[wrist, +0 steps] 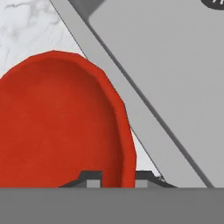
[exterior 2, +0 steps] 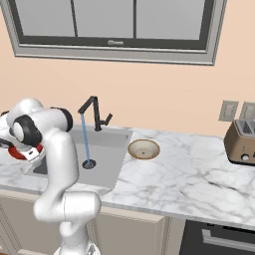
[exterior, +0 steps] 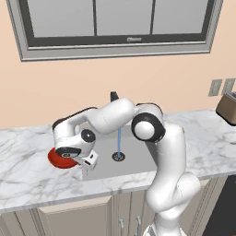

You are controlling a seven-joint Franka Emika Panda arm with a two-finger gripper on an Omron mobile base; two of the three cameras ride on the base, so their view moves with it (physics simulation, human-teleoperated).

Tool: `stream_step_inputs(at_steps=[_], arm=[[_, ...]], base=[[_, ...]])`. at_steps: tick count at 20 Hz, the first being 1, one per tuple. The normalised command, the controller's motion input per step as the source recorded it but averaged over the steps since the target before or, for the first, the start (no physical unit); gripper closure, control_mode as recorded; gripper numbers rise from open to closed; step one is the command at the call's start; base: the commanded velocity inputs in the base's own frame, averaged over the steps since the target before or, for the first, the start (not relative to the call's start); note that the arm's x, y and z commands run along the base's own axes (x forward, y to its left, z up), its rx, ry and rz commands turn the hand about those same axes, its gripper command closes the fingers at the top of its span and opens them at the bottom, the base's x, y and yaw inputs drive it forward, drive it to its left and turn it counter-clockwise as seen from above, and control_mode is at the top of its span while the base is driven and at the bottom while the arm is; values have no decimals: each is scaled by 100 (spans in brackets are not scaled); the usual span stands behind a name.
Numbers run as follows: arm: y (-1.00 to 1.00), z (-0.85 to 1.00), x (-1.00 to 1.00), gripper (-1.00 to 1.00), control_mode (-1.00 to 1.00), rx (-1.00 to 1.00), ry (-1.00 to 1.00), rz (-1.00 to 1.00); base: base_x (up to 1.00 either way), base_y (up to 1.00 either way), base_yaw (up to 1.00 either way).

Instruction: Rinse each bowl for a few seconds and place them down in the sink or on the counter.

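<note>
The red bowl (exterior: 56, 158) is over the marble counter (exterior: 27, 170), just left of the sink (exterior: 136, 161). My gripper (wrist: 117, 179) is shut on the bowl's rim nearest the sink, one fingertip inside the red bowl (wrist: 57, 122) and one outside. The hand (exterior: 76, 159) points down at the bowl's right edge. I cannot tell if the bowl rests on the counter or hangs just above it. The beige bowl (exterior 2: 143, 149) sits upright on the counter right of the sink (exterior 2: 107, 149). A thin blue stream of water (exterior 2: 85, 139) falls from the black faucet (exterior 2: 92, 107) onto the drain (exterior 2: 88, 164).
A brown toaster (exterior 2: 242, 142) stands at the far right of the counter below wall sockets (exterior 2: 228, 110). A window (exterior 2: 109, 20) spans the wall above the sink. My arm's elbow (exterior: 147, 126) hangs over the basin, in front of the faucet.
</note>
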Motion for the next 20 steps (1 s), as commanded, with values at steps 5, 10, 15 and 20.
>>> stream_step_inputs(at_steps=[5, 10, 15, 20], arm=[[29, -7, 10, -100, -100, -9, 6, -5], [10, 23, 2, -100, -100, -7, 1, -5], [1, 31, 0, -100, -100, -5, 0, -3], [1, 38, -3, -100, -100, -5, -1, -2]], base=[[0, 0, 0], [0, 0, 0], [0, 0, 0], [0, 0, 0]])
